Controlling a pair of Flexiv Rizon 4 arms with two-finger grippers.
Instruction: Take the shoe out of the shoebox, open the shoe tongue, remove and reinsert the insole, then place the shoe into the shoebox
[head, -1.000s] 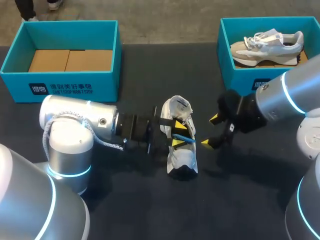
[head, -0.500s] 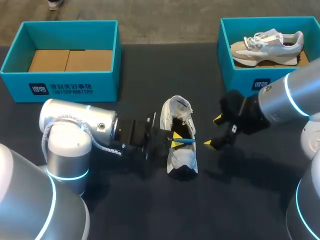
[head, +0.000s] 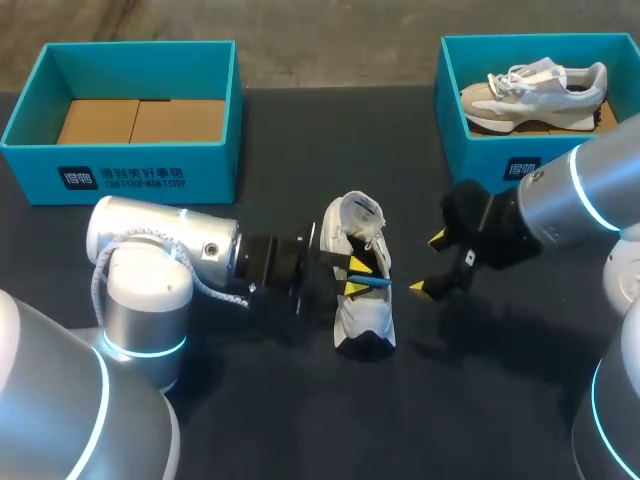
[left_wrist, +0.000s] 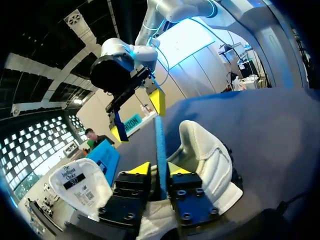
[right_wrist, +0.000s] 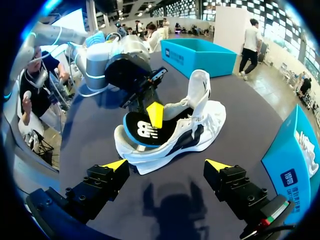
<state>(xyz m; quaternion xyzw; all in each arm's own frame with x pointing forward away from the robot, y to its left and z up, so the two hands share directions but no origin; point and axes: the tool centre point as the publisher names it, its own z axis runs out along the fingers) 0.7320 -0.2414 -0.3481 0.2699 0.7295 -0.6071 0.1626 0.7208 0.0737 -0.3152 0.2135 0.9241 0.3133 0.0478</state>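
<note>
A white shoe (head: 362, 322) stands on its sole mid-table, its opening facing up. Its black insole with a blue edge (head: 372, 281) sticks partly out of the opening. My left gripper (head: 354, 277) is at the shoe's opening, open by a small gap, its yellow tips on either side of the insole's edge (left_wrist: 160, 145). In the right wrist view the insole (right_wrist: 147, 131) shows flat against the shoe (right_wrist: 200, 130), the tongue (right_wrist: 200, 90) pulled up. My right gripper (head: 428, 263) hangs open just right of the shoe, holding nothing.
A teal shoebox (head: 120, 175) with a cardboard floor stands at the back left. A second teal box (head: 500, 160) at the back right holds another white shoe (head: 535, 90). Dark tabletop lies in front of the shoe.
My left gripper closed on the insole and moved down slightly, then its tips spread apart. My right gripper edged slightly right and stayed open.
</note>
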